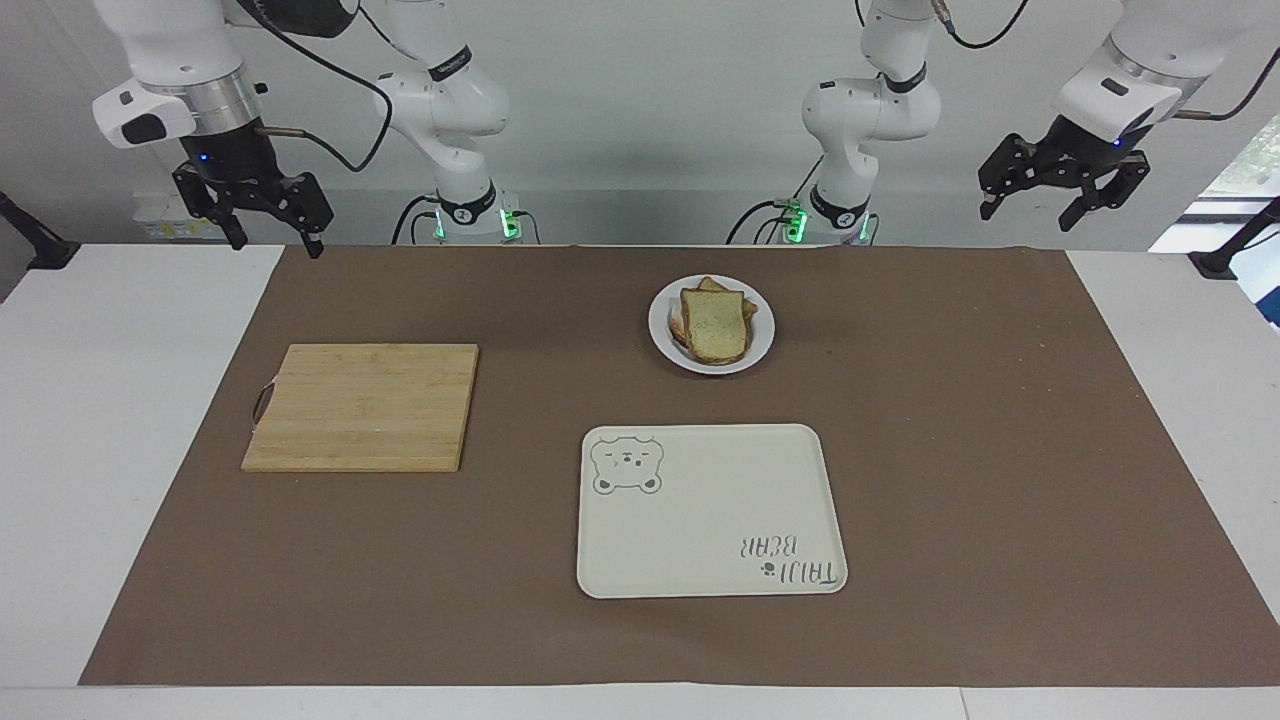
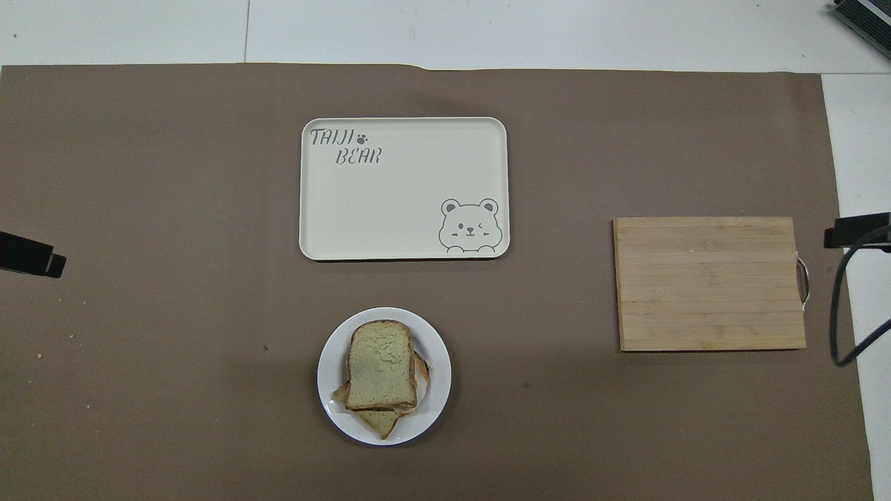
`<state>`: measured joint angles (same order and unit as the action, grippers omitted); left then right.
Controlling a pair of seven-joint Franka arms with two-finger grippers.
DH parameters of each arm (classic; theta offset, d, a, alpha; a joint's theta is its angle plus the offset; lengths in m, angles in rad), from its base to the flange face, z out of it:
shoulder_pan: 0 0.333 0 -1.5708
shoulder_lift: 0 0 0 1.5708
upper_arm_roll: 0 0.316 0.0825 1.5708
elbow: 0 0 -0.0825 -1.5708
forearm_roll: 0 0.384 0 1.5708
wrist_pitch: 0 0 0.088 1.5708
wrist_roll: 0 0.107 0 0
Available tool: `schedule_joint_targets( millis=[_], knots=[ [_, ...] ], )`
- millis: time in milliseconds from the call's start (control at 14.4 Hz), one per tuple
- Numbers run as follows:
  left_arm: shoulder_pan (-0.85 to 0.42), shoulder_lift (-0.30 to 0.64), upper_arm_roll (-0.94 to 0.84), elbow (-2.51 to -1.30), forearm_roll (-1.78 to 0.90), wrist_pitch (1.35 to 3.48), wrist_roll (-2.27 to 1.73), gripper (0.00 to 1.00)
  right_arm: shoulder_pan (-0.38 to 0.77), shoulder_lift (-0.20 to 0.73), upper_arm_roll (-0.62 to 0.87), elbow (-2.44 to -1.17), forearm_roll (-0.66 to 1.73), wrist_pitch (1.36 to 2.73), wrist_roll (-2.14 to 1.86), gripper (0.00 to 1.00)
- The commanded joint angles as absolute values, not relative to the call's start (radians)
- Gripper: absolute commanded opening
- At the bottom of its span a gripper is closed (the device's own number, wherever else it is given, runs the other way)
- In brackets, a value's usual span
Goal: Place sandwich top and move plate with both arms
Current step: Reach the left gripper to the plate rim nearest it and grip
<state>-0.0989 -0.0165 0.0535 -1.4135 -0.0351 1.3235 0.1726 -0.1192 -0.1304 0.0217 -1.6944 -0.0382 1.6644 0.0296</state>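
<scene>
White china is what the next grip has to deal with: the plate point(image 1: 711, 324) is small, round and rigid, probably smooth at the rim, so it could slip from a one-sided pinch and tilt its load. Taking it at two facing points of the rim, one arm to each, looks the safest hold. It sits on the brown mat point(image 1: 950, 450) that covers the surface, nearer to the robots than the tray point(image 1: 711, 511).

The sandwich top point(image 1: 714, 325) already lies on the stack in the plate, slightly askew, with corners of the slices beneath poking out from under it. Bread of this kind is light, soft and easily dented, and the loose stack would likely slide if the plate were tipped or jerked. So the placing step seems done, and moving the plate is what remains.

The cream tray, printed with a bear and lettering, holds nothing. The wooden cutting board point(image 1: 362, 407), toward the right arm's end of the surface, is also bare.

The right gripper point(image 1: 252, 203) hangs high over the mat's corner at that end, its jaws apart and holding nothing. The left gripper point(image 1: 1060, 179) hangs high over the opposite corner, jaws likewise apart and empty. Both are well apart from the plate.
</scene>
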Motion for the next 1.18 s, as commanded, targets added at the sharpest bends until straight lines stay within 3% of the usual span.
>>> schedule_joint_targets(
  millis=[0,139,416,1110],
  knots=[
    [-0.095,-0.048,0.058,-1.457,-0.122,1.319,0.184,1.00,-0.118,-0.124,0.023,-1.684,-0.037,1.664,0.011,1.00],
    [-0.095,-0.096,0.060,-1.538,-0.198,1.337,0.187,1.00,-0.117,-0.127,0.029,-1.684,-0.037,1.651,0.009,1.00],
    [-0.112,-0.178,0.055,-1.811,-0.355,1.579,0.190,1.00,-0.113,-0.127,0.035,-1.684,-0.037,1.651,0.009,1.00],
    [-0.189,-0.216,0.054,-2.251,-0.621,1.917,0.391,1.00,-0.114,-0.126,0.035,-1.684,-0.038,1.651,0.011,1.00]
  ],
)
